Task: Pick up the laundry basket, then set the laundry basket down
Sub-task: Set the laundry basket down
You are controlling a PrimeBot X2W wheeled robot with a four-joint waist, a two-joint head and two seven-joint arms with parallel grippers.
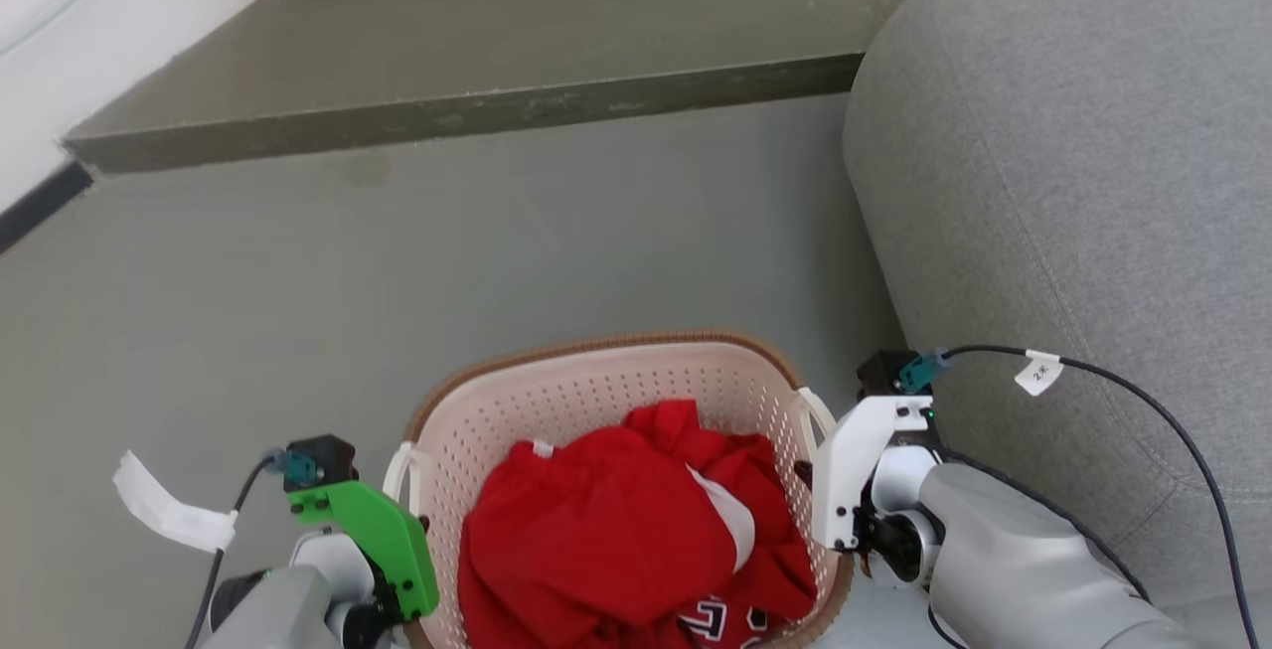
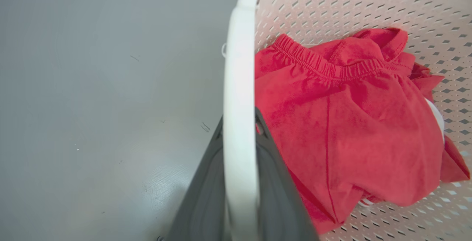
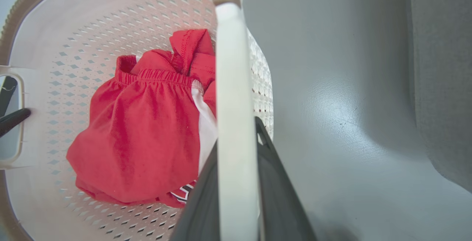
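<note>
Pick-up step, seemingly: left gripper (image 2: pixel 239 123) and right gripper (image 3: pixel 236 126) clamp the 2 loop handles (image 2: pixel 239 49) of the laundry basket (image 1: pixel 596 391) — next, lift evenly, level.

Laundry basket (image 1: pixel 596 386) sits upright at bottom centre of the head frame: cream-white perforated walls, brown woven-look rim (image 1: pixel 606 341), and a white loop handle (image 1: pixel 399 468) on each side. Red clothing (image 1: pixel 596 530) is heaped inside. Can't tell if the base touches the grey floor (image 1: pixel 397 281).

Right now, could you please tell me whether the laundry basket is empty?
No, a red garment lies inside the laundry basket.
</note>
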